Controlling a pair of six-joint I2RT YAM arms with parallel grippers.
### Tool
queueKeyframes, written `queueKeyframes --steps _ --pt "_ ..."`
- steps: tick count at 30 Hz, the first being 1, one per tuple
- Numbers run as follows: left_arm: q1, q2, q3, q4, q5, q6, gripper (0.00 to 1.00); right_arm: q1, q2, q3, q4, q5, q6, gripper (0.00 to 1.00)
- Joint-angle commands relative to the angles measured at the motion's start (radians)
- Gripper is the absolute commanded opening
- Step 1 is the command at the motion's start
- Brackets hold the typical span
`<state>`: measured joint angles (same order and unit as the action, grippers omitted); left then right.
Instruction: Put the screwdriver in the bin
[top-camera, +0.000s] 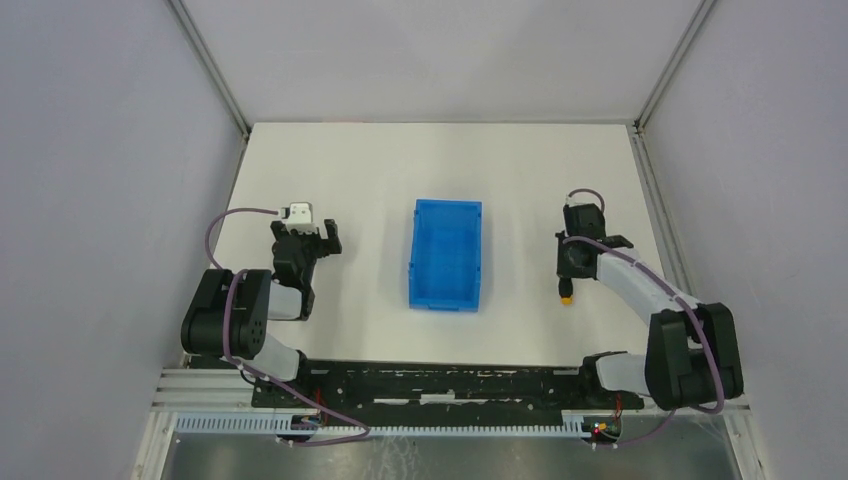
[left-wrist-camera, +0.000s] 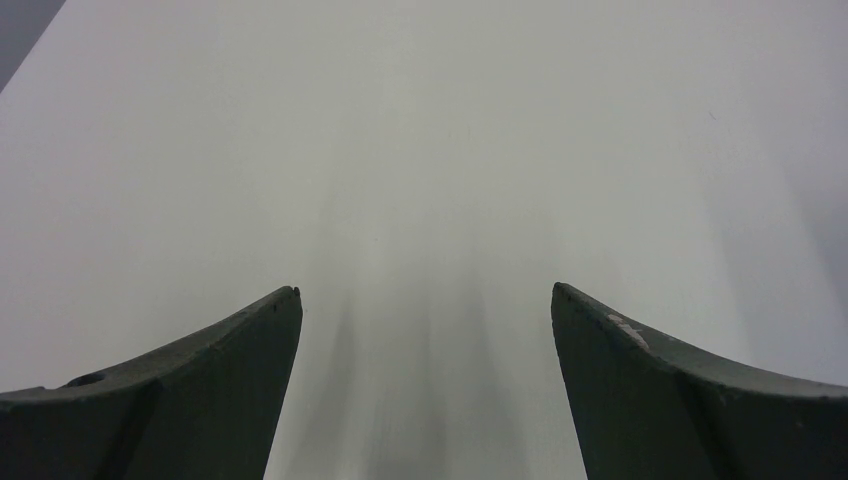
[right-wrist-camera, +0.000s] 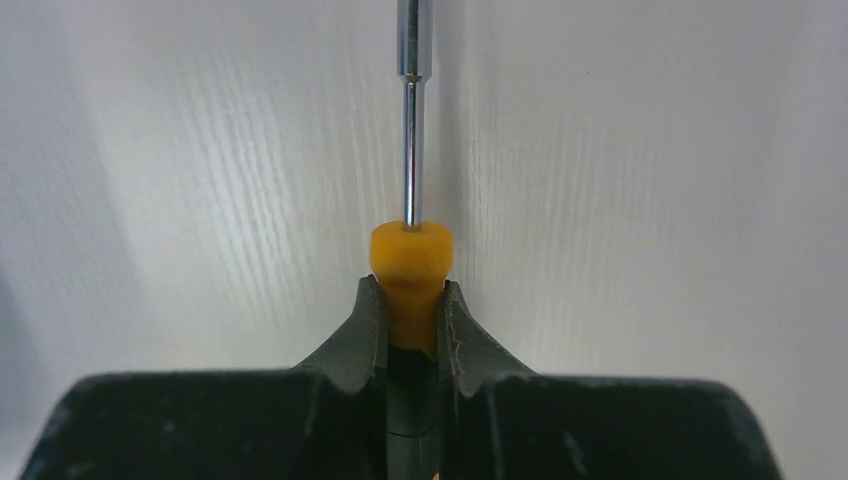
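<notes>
— Where's the screwdriver (right-wrist-camera: 411, 255) right now?

— Out on the right side of the table (top-camera: 370, 180), well apart from the bin (top-camera: 413, 255). The right gripper (right-wrist-camera: 410, 300) is clamped on its orange handle, with the thin metal shaft sticking straight out ahead of the fingers.

— So that's a proper grip?

— From the wrist camera, yes. Both fingers press the handle from either side, just behind its rounded collar. From above, all I catch is the orange butt end poking out beneath the arm.

— Is it off the table yet?

— Can't tell. It sits low and close to the surface, so I'd call this the grasp step, with the carry not yet begun.

— And the left arm?

— The left gripper (left-wrist-camera: 425, 290) hovers over bare table on the far side of the bin, fingers spread wide, holding nothing.

— What does the next move need?

— I'd say a lift high enough to clear the bin's rim, then a sweep leftward until the whole tool is over the blue walls. Only then should the fingers let go. That shaft juts forward, so it could clip the rim if the arm travels low.
</notes>
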<state>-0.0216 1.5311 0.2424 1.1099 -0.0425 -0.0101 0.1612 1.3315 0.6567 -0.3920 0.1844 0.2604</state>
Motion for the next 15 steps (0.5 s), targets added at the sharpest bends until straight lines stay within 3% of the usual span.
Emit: queueKeyframes --steps 1,4,6,12,15 --pt "0.005 0.002 0.009 0.047 0.004 -0.016 1.0 -0.001 -0.15 0.236 -0.247 -0.059 -0.01 0.0" --pt "0.005 0.001 0.01 0.047 0.003 -0.016 1.0 0.045 -0.19 0.382 -0.351 -0.074 0.013 0.0" --pt "0.005 0.001 0.01 0.047 0.003 -0.016 1.0 0.113 -0.213 0.423 -0.325 -0.088 0.066 0.0" --pt "0.005 0.003 0.009 0.047 0.004 -0.016 1.0 0.6 -0.1 0.546 -0.088 0.059 0.219 0.0" --pt "0.005 0.002 0.009 0.047 0.004 -0.016 1.0 0.698 0.039 0.654 -0.104 0.159 0.211 0.0"
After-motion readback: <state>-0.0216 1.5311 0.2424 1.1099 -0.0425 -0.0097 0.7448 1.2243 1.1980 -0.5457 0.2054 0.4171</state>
